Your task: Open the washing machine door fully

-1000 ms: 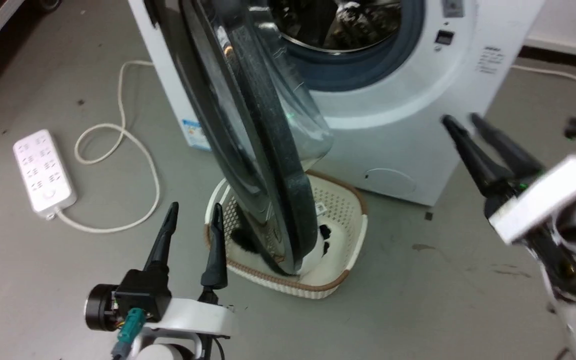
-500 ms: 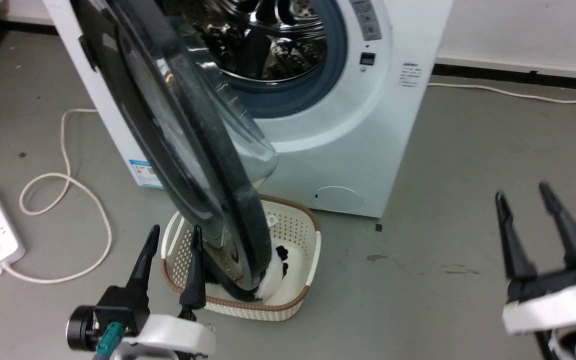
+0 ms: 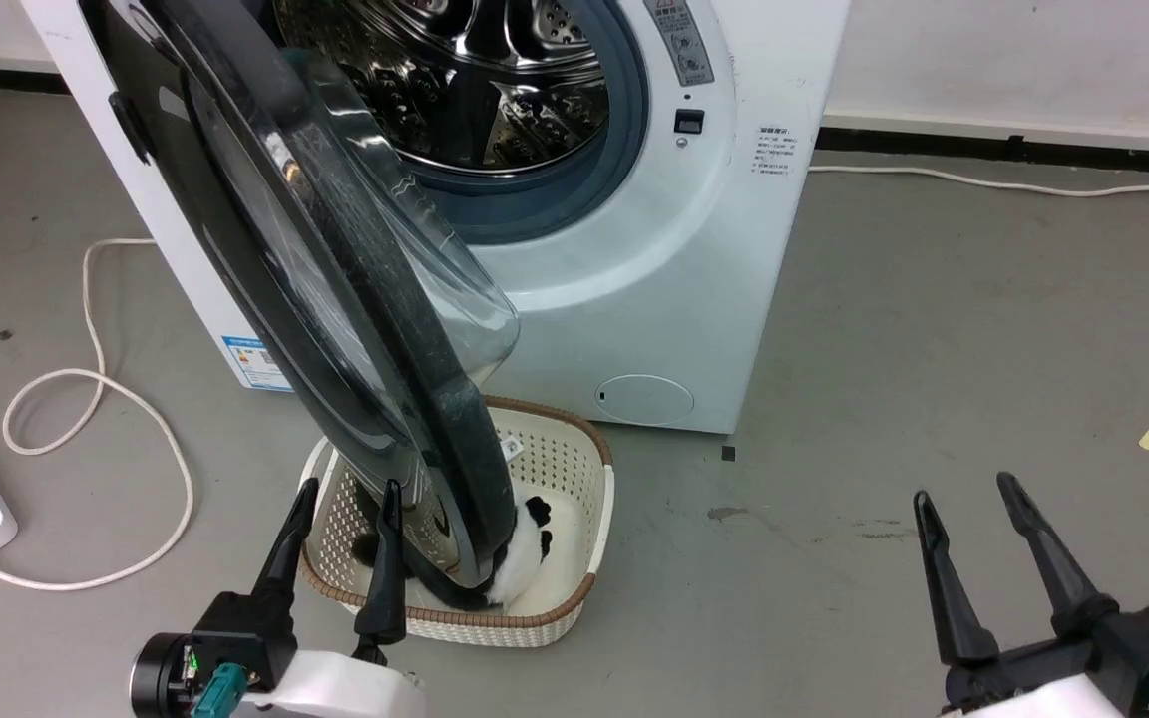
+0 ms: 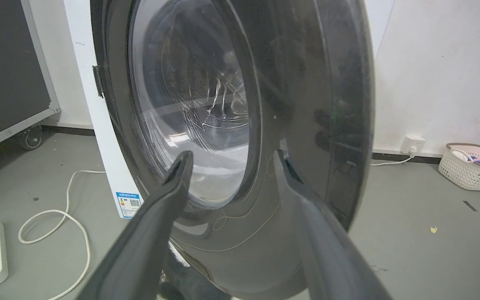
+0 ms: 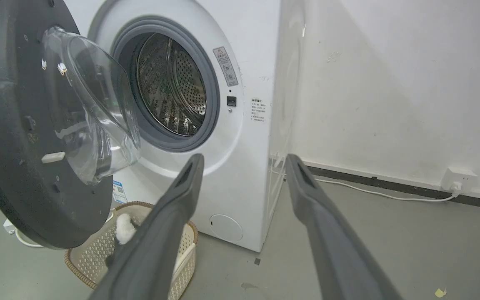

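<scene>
Door [image 3: 265,249] is swung way out from the washer [image 3: 634,299], bottom edge over the basket [image 3: 599,454], so I'd say mostly done with maybe a last push left; left gripper [image 3: 350,489] just by it and right gripper [image 3: 965,489] well off are both spread wide, holding nothing.

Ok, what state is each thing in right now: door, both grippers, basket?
washing machine door: open, swung out over the basket, ungripped.
left gripper: open, empty, facing the door's outer side.
right gripper: open, empty, well apart from the door.
basket: upright, black-and-white item inside.
</scene>
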Robot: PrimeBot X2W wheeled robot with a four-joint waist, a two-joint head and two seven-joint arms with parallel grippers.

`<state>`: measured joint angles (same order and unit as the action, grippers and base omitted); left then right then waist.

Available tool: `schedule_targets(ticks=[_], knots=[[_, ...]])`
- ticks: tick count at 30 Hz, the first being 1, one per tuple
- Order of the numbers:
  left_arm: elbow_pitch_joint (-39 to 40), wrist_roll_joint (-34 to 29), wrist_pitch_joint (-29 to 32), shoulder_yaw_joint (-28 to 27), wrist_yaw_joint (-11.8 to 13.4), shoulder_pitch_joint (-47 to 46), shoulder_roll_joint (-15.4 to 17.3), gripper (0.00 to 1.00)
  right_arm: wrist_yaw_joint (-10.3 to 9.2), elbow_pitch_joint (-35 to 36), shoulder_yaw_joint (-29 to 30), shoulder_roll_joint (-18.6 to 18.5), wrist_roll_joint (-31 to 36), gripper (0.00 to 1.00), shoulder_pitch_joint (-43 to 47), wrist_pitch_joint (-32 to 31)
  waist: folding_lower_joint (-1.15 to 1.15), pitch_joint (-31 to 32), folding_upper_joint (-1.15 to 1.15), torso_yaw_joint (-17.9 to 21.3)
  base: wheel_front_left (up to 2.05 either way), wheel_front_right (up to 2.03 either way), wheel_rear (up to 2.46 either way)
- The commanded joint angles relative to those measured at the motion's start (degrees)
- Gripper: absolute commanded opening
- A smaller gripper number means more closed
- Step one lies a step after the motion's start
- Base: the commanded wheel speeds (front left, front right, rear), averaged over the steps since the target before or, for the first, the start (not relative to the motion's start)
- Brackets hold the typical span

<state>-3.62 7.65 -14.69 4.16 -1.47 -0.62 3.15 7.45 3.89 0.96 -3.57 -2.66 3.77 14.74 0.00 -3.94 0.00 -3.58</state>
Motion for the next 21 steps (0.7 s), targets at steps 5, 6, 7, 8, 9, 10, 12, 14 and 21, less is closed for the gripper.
schedule_targets(ticks=[5,6,7,8,9,10,12,14,21], knots=[[-0.26,-0.33,-0.3,-0.43,-0.17,0.53,0.19,1.0,0.03,-0.32,-0.02,0.53,0.04,1.0,1.58,0.25,0.0,0.02,0.0,0.2,0.0,0.0,0.0],[-0.19,-0.19,-0.3,-0.53,-0.2,0.48,0.17,0.47,0.03,-0.35,0.01,0.56,-0.03,1.0,1.56,0.25,0.0,0.07,0.0,0.23,0.0,0.0,0.0],[-0.16,-0.05,-0.3,-0.54,-0.36,0.47,0.15,0.0,0.03,-0.36,-0.01,0.58,-0.09,1.0,1.52,0.25,0.0,0.09,0.0,0.26,0.0,0.0,0.0],[-0.14,0.09,-0.3,-0.52,-0.63,0.46,0.13,0.0,0.03,-0.36,-0.01,0.6,-0.17,1.0,1.47,0.25,0.0,0.1,0.0,0.28,0.0,0.0,0.0],[-0.14,0.13,-0.3,-0.49,-0.78,0.47,0.12,0.0,0.03,-0.37,0.01,0.61,-0.25,1.0,1.41,0.25,0.0,0.13,0.0,0.29,0.0,0.0,0.0],[-0.11,0.13,-0.3,-0.46,-0.87,0.51,0.1,0.0,0.03,-0.41,0.02,0.63,-0.32,1.0,1.35,0.25,0.0,0.17,0.0,0.3,0.0,0.0,0.0],[-0.01,0.09,-0.3,-0.51,-0.92,0.56,0.07,0.0,0.03,-0.47,0.01,0.65,-0.46,1.0,1.21,0.25,0.0,0.22,0.0,0.32,0.0,0.0,0.0],[1.45,0.34,-0.3,-1.12,-0.88,0.22,0.03,0.0,0.03,-0.53,0.14,0.66,-1.0,1.0,1.05,0.25,0.0,0.26,0.0,0.38,0.0,0.0,0.0],[14.91,5.7,-0.3,-7.69,1.27,-1.94,-0.23,0.0,0.03,-0.54,0.26,0.68,-1.95,1.0,0.6,0.26,0.0,0.41,0.0,0.6,0.0,0.0,0.0]])
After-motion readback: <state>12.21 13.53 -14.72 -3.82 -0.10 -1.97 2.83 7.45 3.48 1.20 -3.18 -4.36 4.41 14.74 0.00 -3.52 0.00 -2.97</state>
